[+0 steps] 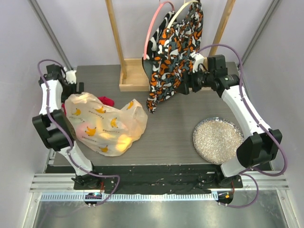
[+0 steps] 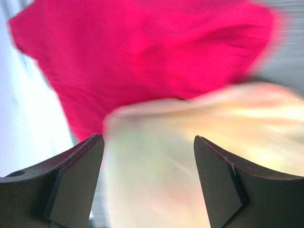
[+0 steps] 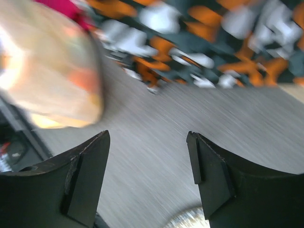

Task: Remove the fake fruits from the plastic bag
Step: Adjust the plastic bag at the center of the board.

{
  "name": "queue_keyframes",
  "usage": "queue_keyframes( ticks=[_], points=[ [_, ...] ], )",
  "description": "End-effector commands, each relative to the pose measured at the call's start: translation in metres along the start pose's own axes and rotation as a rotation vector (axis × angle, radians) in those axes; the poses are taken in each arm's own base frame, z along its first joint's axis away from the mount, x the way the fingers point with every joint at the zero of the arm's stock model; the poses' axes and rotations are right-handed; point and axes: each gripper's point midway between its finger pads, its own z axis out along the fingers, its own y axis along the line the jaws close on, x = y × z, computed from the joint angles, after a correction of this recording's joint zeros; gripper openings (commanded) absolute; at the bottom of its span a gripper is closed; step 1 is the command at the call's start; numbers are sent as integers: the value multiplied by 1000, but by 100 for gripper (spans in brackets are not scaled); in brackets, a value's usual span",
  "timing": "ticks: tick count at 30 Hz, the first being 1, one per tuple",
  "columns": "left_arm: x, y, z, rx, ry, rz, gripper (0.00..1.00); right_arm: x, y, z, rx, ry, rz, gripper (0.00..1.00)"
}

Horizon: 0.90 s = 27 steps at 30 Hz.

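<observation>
Cloth [image 1: 108,100] perhaps behind bag [image 1: 102,126]; plate [image 1: 217,140] right

The tool [image 3: 147,145] is open over the grey tabletop [image 3: 152,114]; a blurred bag [image 3: 47,71] is upper left, a patterned cloth [image 3: 199,42] along the top

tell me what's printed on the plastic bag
Small yellow bananas on the cream plastic bag, clearest in the top external view.

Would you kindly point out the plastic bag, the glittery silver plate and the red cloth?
plastic bag [image 1: 102,128]: top external view, on the middle of its banana-printed side.
glittery silver plate [image 1: 217,140]: top external view, on its bare centre.
red cloth [image 2: 142,52]: left wrist view, on the middle of the fabric.
</observation>
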Motion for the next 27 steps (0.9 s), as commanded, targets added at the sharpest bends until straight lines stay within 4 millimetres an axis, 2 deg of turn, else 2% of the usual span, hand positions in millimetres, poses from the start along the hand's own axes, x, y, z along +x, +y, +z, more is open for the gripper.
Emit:
queue_keyframes(
  ticks=[1, 2, 3, 4, 6, 7, 9, 10, 13, 17, 19, 23, 25, 26, 27],
  points=[
    [-9, -48, -91, 98, -175, -30, 83, -47, 84, -16, -227, -119, -83, 76],
    [-11, -48, -103, 80, -206, -18, 84, -51, 95, -16, -255, -127, -109, 76],
    [-9, -53, -126, 73, -254, 24, 85, -49, 112, -11, -294, -118, -136, 77],
    [-7, -57, -137, 81, -274, 55, 87, -47, 121, -8, -316, -110, -160, 78],
    [-1, -74, -159, 143, -320, 115, 87, -35, 141, 6, -363, -70, -254, 78],
    [10, -81, -174, 155, -328, 167, 88, -29, 147, 11, -378, -48, -281, 78],
    [28, -93, -187, 184, -316, 216, 88, -21, 162, 21, -418, -27, -341, 78],
    [34, -95, -198, 169, -334, 267, 89, -17, 166, 25, -431, -16, -348, 78],
    [60, -103, -213, 171, -302, 389, 90, -7, 178, 37, -467, 11, -387, 79],
    [84, -110, -217, 189, -276, 485, 91, 9, 184, 54, -455, 50, -474, 79],
    [85, -110, -209, 193, -283, 503, 91, 15, 182, 66, -433, 65, -495, 79],
    [77, -116, -211, 227, -312, 539, 90, 19, 178, 92, -367, 72, -515, 79],
    [78, -112, -202, 225, -288, 565, 90, 17, 173, 110, -335, 60, -507, 78],
    [78, -108, -190, 215, -274, 574, 90, 17, 171, 117, -318, 59, -494, 77],
    [76, -106, -184, 201, -273, 586, 86, 13, 171, 123, -317, 46, -492, 75]
  ],
)
